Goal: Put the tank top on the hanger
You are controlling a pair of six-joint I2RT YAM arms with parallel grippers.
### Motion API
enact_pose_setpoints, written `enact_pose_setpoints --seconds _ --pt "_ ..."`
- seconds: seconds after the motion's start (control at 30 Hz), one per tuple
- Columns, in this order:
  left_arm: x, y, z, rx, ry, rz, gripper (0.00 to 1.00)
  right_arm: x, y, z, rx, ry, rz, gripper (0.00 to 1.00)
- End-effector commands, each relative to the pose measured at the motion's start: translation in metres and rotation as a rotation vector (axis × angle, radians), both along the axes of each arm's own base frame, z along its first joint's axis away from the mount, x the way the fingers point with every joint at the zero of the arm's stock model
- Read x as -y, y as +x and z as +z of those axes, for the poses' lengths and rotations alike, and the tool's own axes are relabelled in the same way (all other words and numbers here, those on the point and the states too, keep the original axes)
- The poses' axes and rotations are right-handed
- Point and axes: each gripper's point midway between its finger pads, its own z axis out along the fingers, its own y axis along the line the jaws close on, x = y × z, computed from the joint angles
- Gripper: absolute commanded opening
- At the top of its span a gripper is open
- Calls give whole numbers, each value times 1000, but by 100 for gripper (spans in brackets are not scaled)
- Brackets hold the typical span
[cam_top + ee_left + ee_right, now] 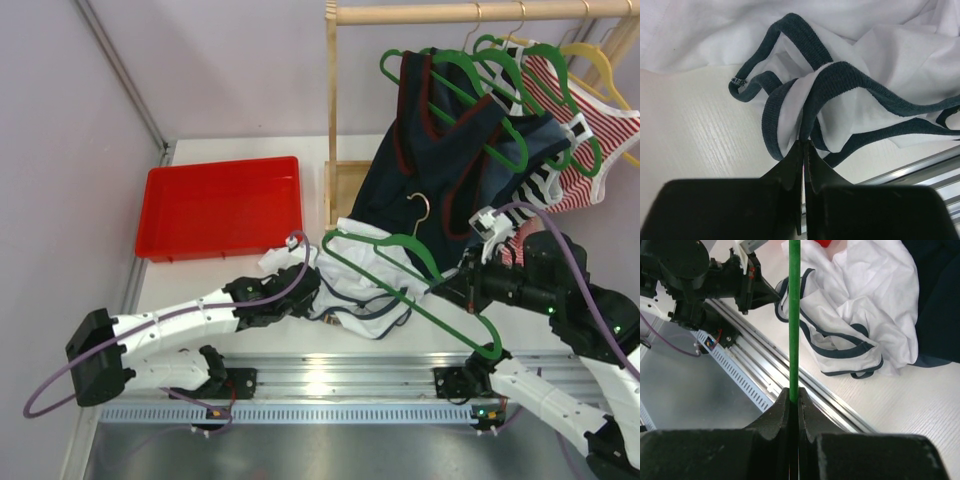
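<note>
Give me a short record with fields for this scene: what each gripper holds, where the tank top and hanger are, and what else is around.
left gripper: shut on the navy-trimmed edge of the tank top
right gripper: shut on the green bar of the hanger
tank top position: crumpled on the table between the arms
hanger position: held slanted across the tank top, not visibly threaded through it
rack: holds a navy top and a striped top
red tray: back left of the table
</note>
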Motion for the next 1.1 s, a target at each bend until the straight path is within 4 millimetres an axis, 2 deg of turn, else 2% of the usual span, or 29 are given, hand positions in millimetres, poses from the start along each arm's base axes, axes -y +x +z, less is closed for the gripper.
enact_pose_setpoints --seconds 0.0,0.3,0.43,0.53,0.9,1.07 --pt "7 14 35 77 -69 12 0 0 -16 6 8 18 58 0" --pt "-4 27 64 87 -116 85 0 0 -35 -9 -56 18 119 0" --pt "-2 30 74 96 -122 88 0 -5 -38 -16 -82 28 148 0" --pt "1 33 82 109 -127 83 0 -9 -35 -31 -114 19 151 0" --pt "13 27 91 82 -144 1 0 -24 -12 -34 -37 77 143 0" --pt "8 28 97 95 -130 10 0 -36 -10 -43 -58 100 192 0"
